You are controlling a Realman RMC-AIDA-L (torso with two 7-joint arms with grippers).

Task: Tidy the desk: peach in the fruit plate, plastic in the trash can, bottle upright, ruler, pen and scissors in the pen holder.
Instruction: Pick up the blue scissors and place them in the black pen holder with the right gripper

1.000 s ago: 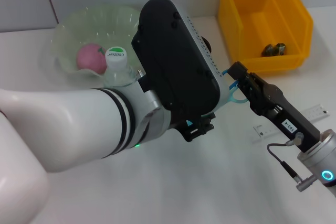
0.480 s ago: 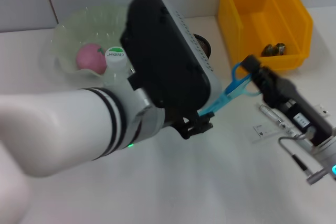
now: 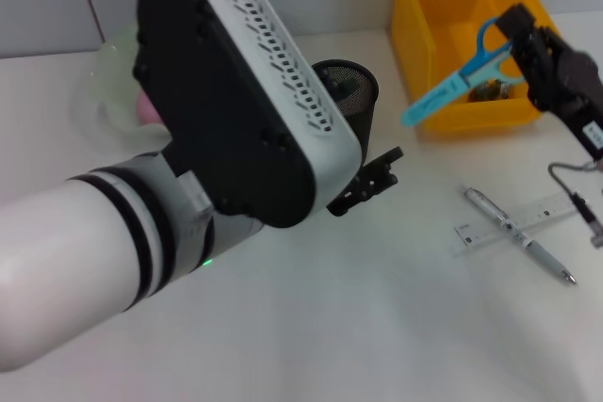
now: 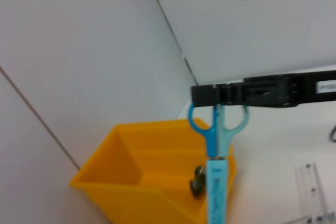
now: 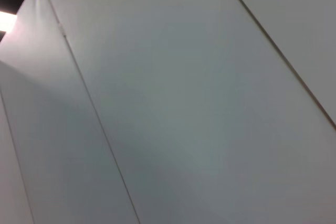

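My right gripper [image 3: 518, 37] is shut on the handles of the blue scissors [image 3: 459, 79] and holds them in the air in front of the yellow trash can [image 3: 443, 7], blades slanting down to the left. The left wrist view shows the same right gripper [image 4: 218, 99] with the scissors [image 4: 216, 150] hanging from it. The black mesh pen holder [image 3: 350, 93] stands left of the can. Pen [image 3: 520, 238] and clear ruler [image 3: 551, 209] lie crossed on the table at the right. My left gripper [image 3: 369, 181] hovers just in front of the pen holder. The bottle is hidden behind my left arm.
My left arm [image 3: 217, 129] fills the left and middle of the head view and covers most of the fruit plate [image 3: 94, 91]; only a pink sliver of peach [image 3: 143, 107] shows. Crumpled plastic [image 3: 492, 91] lies in the yellow can [image 4: 152, 171].
My right gripper has lifted the scissors up and to the right, over to the yellow can. My left arm has risen towards the camera and now hides the bottle and most of the plate.
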